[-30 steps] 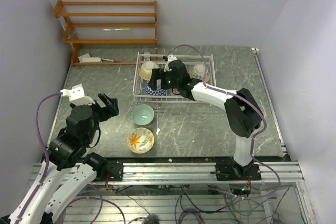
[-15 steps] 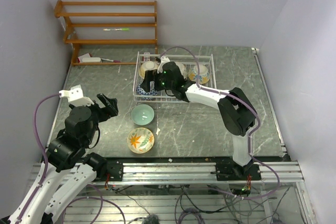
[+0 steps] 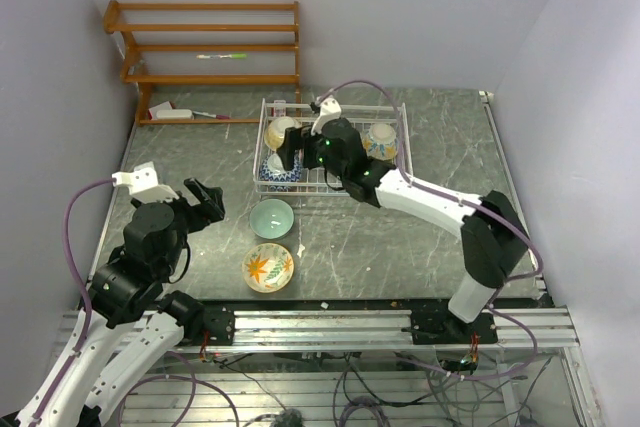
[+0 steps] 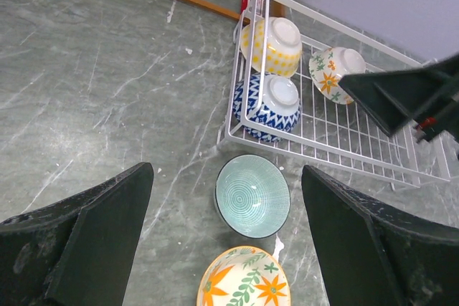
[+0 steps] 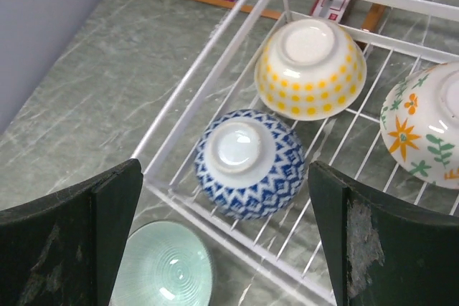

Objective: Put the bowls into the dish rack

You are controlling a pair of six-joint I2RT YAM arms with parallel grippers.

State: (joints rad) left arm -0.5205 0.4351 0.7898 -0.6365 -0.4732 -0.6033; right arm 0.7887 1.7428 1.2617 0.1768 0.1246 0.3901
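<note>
At that moment I had the right gripper [image 5: 224,206] hanging over the near-left corner of the dish rack [image 5: 208,77], fingers spread wide with nothing between them. Right below it sat the blue zigzag bowl [image 5: 249,163], upside down in that corner. Just behind it, in the far-left corner, was the yellow dotted bowl [image 5: 310,69], also upside down. To the right of that one was the orange-flower bowl [image 5: 423,130], upside down too. From the top camera there was a fourth bowl [image 3: 380,139] in the far-right part of the rack, but it was too small for me to read the pattern. The other two were out on the marbled table [image 3: 420,237]. The teal bowl [image 4: 252,195] stood upright just in front of the rack's near-left corner, and the orange leaf bowl [image 4: 247,277] stood upright right beside it on the near side. The left gripper [image 4: 226,177] was off to the left of those two, opened up and empty. The wooden shelf unit [image 3: 210,47] was against the far wall.
</note>
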